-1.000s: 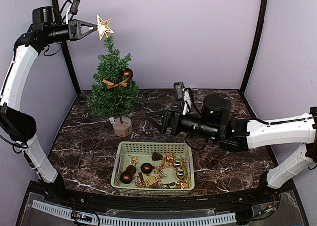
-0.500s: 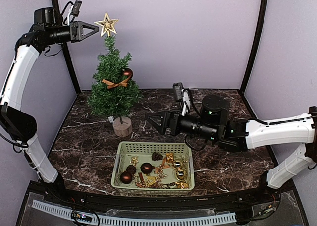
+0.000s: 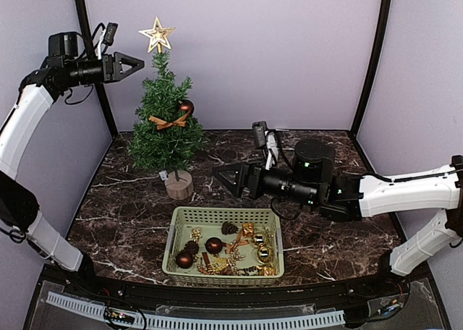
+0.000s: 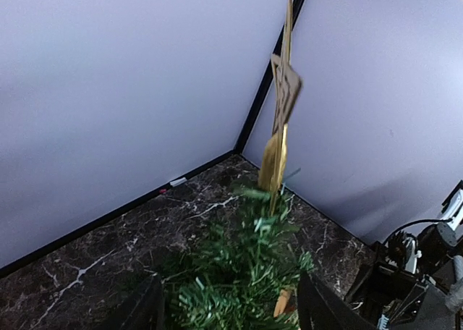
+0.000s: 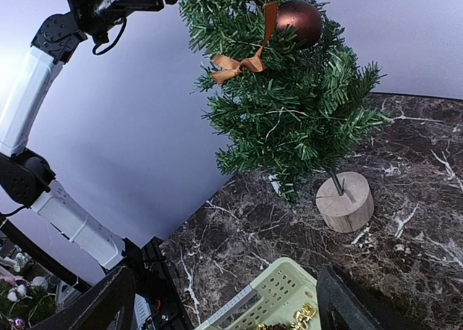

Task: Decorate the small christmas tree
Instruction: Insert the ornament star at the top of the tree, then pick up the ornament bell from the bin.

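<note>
White in its links and black at the wrist, the left arm reaches in from high on the left. The left gripper [image 3: 136,64] has its fingers spread wide with nothing between them. It sits a little to the left of the tree top and clear of it. A second ago those fingers were pinched on the star [image 3: 157,35], which was tilted beside the tip. Half a second ago they were at its left point as it sat on the tip. Now the gold star stands alone on the topmost sprig, and the gripper has let go and drawn back to the left. In the left wrist view the star is seen edge-on above the green needles.

The small christmas tree [image 3: 165,124] stands upright at the back left of the dark marble table [image 3: 325,229], on its round wooden stump [image 3: 179,185], where it stood before. An orange bow [image 3: 168,121] and a dark brown ball [image 3: 187,107] hang in its upper branches.

In front of the tree, near the table's front edge, a pale green basket [image 3: 223,213] holds more balls, pine cones and gold trinkets.

To the right, the right gripper [image 3: 221,176] hovers well above the table, over the basket. Its fingers are wide apart, empty and pointing towards the tree. It has not shifted over the last second.
</note>
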`<state>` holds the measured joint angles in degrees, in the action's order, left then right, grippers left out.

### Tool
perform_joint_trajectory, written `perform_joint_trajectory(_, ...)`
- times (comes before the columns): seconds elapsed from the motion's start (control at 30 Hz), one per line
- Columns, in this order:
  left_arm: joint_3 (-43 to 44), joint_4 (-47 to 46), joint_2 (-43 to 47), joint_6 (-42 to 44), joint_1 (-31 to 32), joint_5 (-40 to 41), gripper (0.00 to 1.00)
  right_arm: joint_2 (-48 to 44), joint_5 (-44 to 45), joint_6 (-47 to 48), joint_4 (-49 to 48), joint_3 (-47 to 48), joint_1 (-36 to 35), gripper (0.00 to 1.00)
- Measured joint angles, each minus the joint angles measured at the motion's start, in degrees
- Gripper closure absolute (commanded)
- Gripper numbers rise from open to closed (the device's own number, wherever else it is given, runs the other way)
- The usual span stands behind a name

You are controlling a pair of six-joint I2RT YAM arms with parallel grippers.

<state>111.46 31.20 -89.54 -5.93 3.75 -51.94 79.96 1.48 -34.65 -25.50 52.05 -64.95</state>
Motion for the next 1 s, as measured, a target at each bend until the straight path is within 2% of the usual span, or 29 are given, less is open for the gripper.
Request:
perform_joint_trajectory(0.07,-8.8,-4.0,5.5,-0.2,0.0,2.7,0.32,-0.4,1.0,0.6,1.8,0.0,0.0,0.12)
perform_joint_trajectory(0.23,-33.3,-12.9,26.2,-1.5,0.0,10.8,0.31,-4.0,6.3,1.8,11.3,0.2,0.0,0.16)
perform_joint_trajectory(0.33,-43.8,-16.2,37.2,-3.7,0.0,13.6,0.33,-6.9,9.2,2.1,18.0,0.3,0.0,0.21)
perform_joint_trajectory(0.47,-57.6,-18.8,46.8,-9.0,1.0,15.0,0.34,-8.0,12.5,0.5,29.5,1.7,-0.5,0.25)
perform_joint_trajectory(0.57,-68.5,-19.0,49.8,-13.7,4.8,17.4,0.34,-6.0,14.4,-1.4,37.7,3.3,-1.9,0.28)
perform_joint_trajectory(0.7,-80.1,-18.4,52.3,-20.9,13.9,21.3,0.35,-0.3,15.1,-4.4,45.9,6.0,-4.4,0.32)
perform_joint_trajectory(0.8,-85.3,-19.7,53.9,-26.1,19.4,23.6,0.35,4.7,14.8,-6.2,50.6,8.8,-6.0,0.33)
perform_joint_trajectory(1.0,-93.5,-23.5,53.7,-33.9,25.6,25.9,0.33,14.3,12.2,-8.5,54.7,14.9,-8.7,0.41)
